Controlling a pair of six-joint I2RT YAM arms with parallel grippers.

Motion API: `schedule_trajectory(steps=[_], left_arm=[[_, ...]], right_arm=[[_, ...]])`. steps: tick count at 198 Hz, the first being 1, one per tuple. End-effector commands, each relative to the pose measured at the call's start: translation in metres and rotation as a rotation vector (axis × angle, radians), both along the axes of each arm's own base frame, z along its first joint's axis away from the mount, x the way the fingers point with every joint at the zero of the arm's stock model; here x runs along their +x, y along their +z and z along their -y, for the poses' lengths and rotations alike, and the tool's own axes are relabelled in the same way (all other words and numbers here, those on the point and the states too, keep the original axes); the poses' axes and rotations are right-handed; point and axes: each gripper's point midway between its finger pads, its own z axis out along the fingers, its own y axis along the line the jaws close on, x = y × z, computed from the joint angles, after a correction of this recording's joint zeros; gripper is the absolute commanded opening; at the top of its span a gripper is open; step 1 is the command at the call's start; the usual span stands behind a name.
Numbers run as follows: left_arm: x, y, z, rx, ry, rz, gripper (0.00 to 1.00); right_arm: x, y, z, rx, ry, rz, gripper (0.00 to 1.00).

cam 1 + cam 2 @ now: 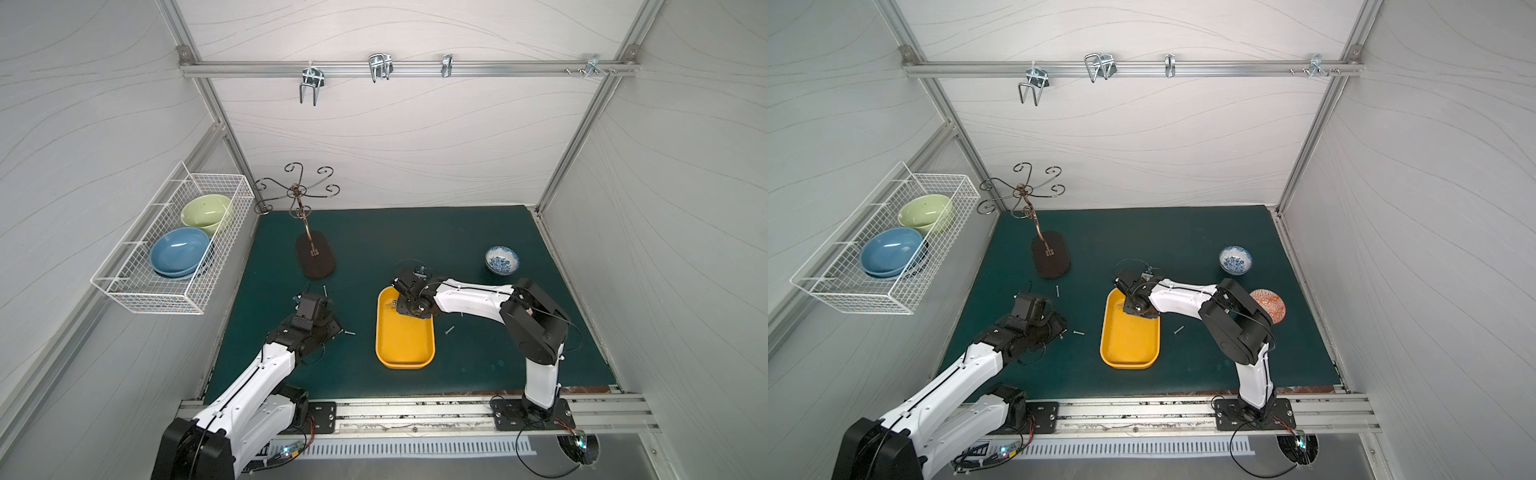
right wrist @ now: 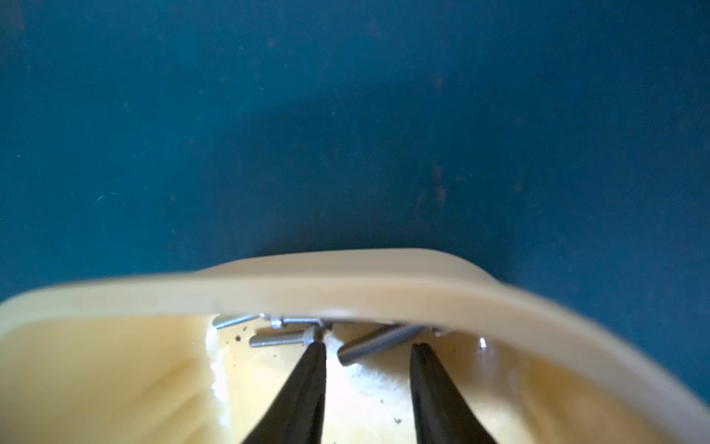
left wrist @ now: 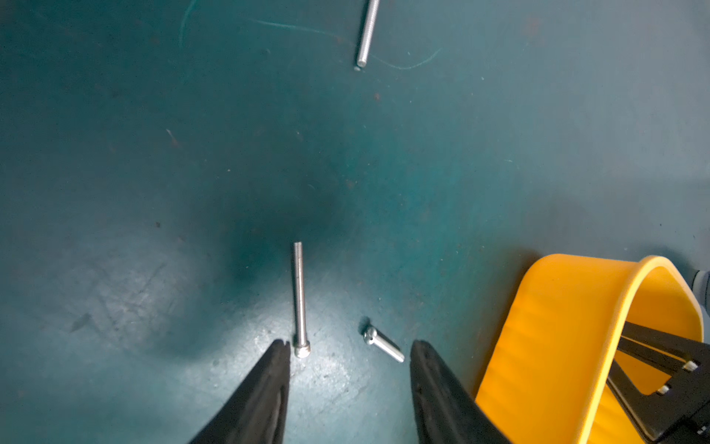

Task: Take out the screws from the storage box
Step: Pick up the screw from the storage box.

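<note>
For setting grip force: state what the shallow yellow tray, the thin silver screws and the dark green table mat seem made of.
Shallow yellow tray: likely plastic, smooth, glossy moulded walls. Thin silver screws: metal, probably steel, bright glints, cut threads. Dark green table mat: perhaps rubber or vinyl, matte, scuffed and scratched.

Your tray [image 1: 405, 345] is shallow, yellow and round-cornered, flat on the mat [image 1: 478, 249], long side running front to back. A few silver screws [image 2: 282, 339] lie bunched against its far wall. You'll find others loose on the mat: a long screw [image 3: 299, 296] and a short screw [image 3: 383, 344] to its left, another screw [image 1: 449, 330] just right.
</note>
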Motion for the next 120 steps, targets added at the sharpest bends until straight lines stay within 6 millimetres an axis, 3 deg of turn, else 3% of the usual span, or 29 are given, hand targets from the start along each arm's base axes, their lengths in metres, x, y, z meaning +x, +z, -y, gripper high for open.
schedule_trajectory(steps=[1, 52, 120], left_arm=[[0.006, 0.004, 0.001, -0.007, 0.0, 0.028, 0.54], [0.007, 0.004, 0.002, -0.011, -0.004, 0.031, 0.54], [0.007, 0.003, 0.002, -0.011, -0.006, 0.029, 0.54]], right_arm=[[0.006, -0.007, 0.009, -0.067, -0.002, 0.0, 0.41], [0.005, -0.014, 0.012, -0.104, 0.024, 0.0, 0.37], [-0.014, -0.015, 0.019, -0.229, 0.094, 0.035, 0.33]])
